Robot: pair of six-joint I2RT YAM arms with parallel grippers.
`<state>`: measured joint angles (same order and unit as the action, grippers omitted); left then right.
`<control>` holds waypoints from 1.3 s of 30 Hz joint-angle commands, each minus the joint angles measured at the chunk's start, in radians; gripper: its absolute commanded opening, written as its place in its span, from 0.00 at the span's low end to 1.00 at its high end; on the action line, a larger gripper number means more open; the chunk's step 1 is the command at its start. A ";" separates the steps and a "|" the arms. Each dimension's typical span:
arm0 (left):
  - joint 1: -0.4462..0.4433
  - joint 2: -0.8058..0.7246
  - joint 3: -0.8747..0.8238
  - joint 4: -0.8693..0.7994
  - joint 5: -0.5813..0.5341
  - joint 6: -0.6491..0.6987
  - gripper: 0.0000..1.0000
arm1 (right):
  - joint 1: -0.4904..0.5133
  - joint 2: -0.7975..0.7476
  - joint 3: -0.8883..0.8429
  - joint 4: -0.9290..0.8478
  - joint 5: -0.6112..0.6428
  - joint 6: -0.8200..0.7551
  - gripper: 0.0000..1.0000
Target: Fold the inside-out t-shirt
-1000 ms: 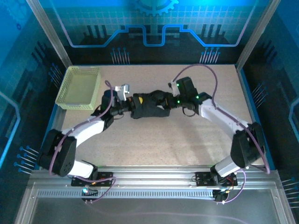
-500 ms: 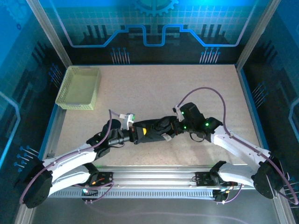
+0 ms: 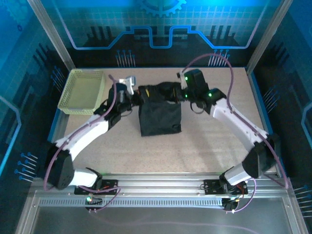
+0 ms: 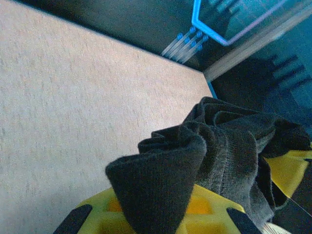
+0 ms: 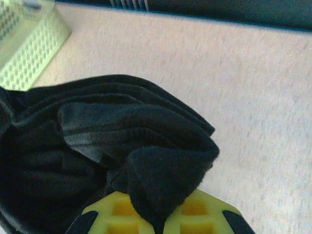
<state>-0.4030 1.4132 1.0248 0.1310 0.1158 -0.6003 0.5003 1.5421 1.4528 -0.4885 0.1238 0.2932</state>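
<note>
Left gripper (image 3: pixel 139 95) and right gripper (image 3: pixel 179 96) each pinched tight on a bunched corner of the shirt (image 3: pixel 160 119). Held edge runs straight between them, left to right; the rest spreads from both toward the bases. Neither arm nearer: a two-arm move, likely.

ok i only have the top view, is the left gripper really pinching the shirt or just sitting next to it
Observer: Pinching. In the left wrist view a thick fold of the t-shirt is pressed between the yellow fingers of the left gripper.
Operator: and the right one
Observer: Same. In the right wrist view the right gripper is shut on a bunched corner, with several layers of fabric stacked above it.
</note>
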 commanded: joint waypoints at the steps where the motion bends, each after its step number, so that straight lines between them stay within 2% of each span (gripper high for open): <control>1: 0.037 0.137 0.156 0.080 0.047 0.071 0.00 | -0.060 0.122 0.175 0.030 -0.030 -0.056 0.00; 7: 0.114 0.369 0.458 0.100 0.126 0.102 0.00 | -0.124 0.312 0.474 -0.011 -0.081 -0.113 0.00; 9: 0.125 0.394 0.490 0.104 0.149 0.105 0.00 | -0.125 0.334 0.507 -0.021 -0.090 -0.131 0.00; 11: 0.128 0.389 0.459 0.152 0.183 0.105 0.00 | -0.124 0.321 0.470 -0.007 -0.101 -0.133 0.00; 15: 0.127 0.347 0.281 0.267 0.236 0.088 0.00 | -0.112 0.222 0.242 0.096 -0.113 -0.126 0.00; 21: 0.117 0.254 -0.105 0.575 0.324 -0.027 0.00 | -0.075 0.051 -0.130 0.223 -0.132 -0.089 0.00; 24: 0.088 0.189 -0.255 0.640 0.345 -0.065 0.00 | -0.041 -0.045 -0.288 0.254 -0.133 -0.065 0.00; 27: 0.029 0.104 -0.375 0.635 0.332 -0.055 0.00 | 0.008 -0.138 -0.403 0.229 -0.091 -0.052 0.00; 31: -0.078 0.006 -0.483 0.502 0.275 -0.025 0.00 | 0.055 -0.261 -0.535 0.175 -0.051 0.000 0.00; 36: -0.133 -0.141 -0.659 0.467 0.142 -0.111 0.00 | 0.073 -0.359 -0.641 0.116 -0.066 0.073 0.00; 39: -0.145 -0.227 -0.703 0.421 0.050 -0.134 0.00 | 0.073 -0.352 -0.623 0.104 -0.073 0.092 0.00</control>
<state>-0.5407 1.2518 0.3496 0.5911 0.2855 -0.6926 0.5648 1.1988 0.8196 -0.3779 0.0429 0.3374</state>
